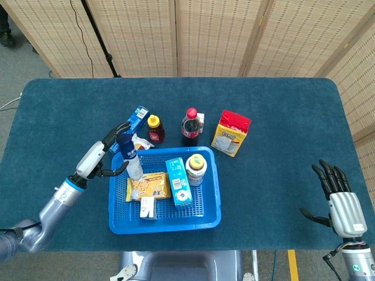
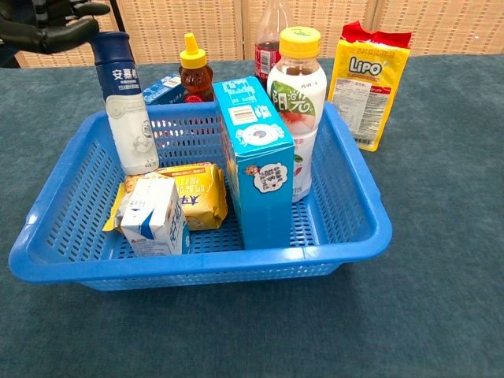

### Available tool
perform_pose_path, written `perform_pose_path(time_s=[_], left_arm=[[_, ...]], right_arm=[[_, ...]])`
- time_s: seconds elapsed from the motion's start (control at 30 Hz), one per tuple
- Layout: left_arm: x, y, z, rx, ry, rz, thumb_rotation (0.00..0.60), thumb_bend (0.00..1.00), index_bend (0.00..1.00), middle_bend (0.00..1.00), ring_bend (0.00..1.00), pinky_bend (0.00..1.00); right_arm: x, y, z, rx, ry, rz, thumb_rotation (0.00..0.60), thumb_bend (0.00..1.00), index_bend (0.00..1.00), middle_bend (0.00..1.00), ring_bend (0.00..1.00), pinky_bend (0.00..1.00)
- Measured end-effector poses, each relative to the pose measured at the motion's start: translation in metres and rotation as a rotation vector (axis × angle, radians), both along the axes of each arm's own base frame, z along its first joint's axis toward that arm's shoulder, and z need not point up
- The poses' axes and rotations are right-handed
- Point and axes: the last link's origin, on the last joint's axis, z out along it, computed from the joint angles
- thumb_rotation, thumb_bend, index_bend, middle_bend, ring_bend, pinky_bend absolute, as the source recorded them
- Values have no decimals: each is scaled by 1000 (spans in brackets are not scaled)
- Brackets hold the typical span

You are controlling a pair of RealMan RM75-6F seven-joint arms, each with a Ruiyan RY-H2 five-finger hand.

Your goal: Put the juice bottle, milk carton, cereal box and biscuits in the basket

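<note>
From the head view, the basket (image 1: 165,219) is sitting on the counter (image 1: 275,117) with the juice bottle (image 1: 195,169), cereal box (image 1: 179,182), biscuits (image 1: 148,186) and milk carton (image 1: 147,207) all lying or standing inside it. A white bottle (image 1: 132,161) with a blue cap is standing upright in the basket's rear left corner. The left hand (image 1: 109,153) is hovering just beside that bottle, fingers spread and gripping nothing. The right hand (image 1: 341,202) is resting well apart near the counter's right edge, fingers splayed, holding nothing.

From the chest view, the white bottle (image 2: 126,114) is standing free, touching the biscuits (image 2: 183,194). The left hand (image 2: 49,25) is showing only partly at the top left corner, apart from the bottle's cap. The milk carton (image 2: 155,226) is leaning against the biscuits at the front of the basket (image 2: 197,272), and the juice bottle (image 2: 294,106) is standing to the right of the cereal box (image 2: 260,161).
</note>
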Motion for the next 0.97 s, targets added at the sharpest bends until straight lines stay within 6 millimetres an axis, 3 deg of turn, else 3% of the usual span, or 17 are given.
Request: perform_pose_path(time_s=[0.2, 0.4, 0.53, 0.67, 0.83, 0.97], left_arm=[[-8, -9, 31, 64, 0, 3, 460, 399, 0, 0, 0, 0], [-35, -27, 61, 181, 105, 56, 462, 399, 0, 0, 0, 0], [-75, -56, 91, 266, 308, 171, 474, 399, 0, 0, 0, 0], [-112, -96, 111, 298, 478, 316, 547, 398, 0, 0, 0, 0], [-141, -138, 121, 327, 615, 460, 598, 398, 0, 0, 0, 0], [-154, -157, 118, 330, 643, 529, 600, 398, 0, 0, 0, 0]], right_arm=[[2, 1, 0, 3, -4, 8, 600, 0, 0, 0, 0, 0], [3, 2, 0, 11, 10, 16, 600, 0, 0, 0, 0, 0], [3, 3, 1, 5, 50, 18, 600, 0, 0, 0, 0, 0], [3, 4, 1, -16, 112, 20, 600, 0, 0, 0, 0, 0], [5, 7, 3, -61, 178, 31, 600, 0, 0, 0, 0, 0], [4, 9, 6, -82, 210, 30, 600, 0, 0, 0, 0, 0]])
